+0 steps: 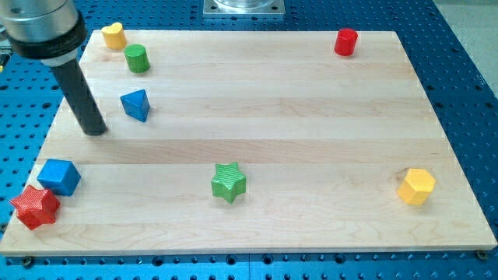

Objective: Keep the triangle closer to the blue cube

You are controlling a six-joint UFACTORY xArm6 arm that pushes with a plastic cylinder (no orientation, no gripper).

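Note:
A blue triangle lies in the upper left part of the wooden board. A blue cube sits near the board's lower left corner, touching a red star below and left of it. My tip rests on the board just left of and slightly below the blue triangle, a small gap apart, and well above the blue cube.
A yellow heart and a green cylinder stand at the upper left. A red cylinder is at the upper right, a green star at the lower middle, a yellow hexagon at the lower right.

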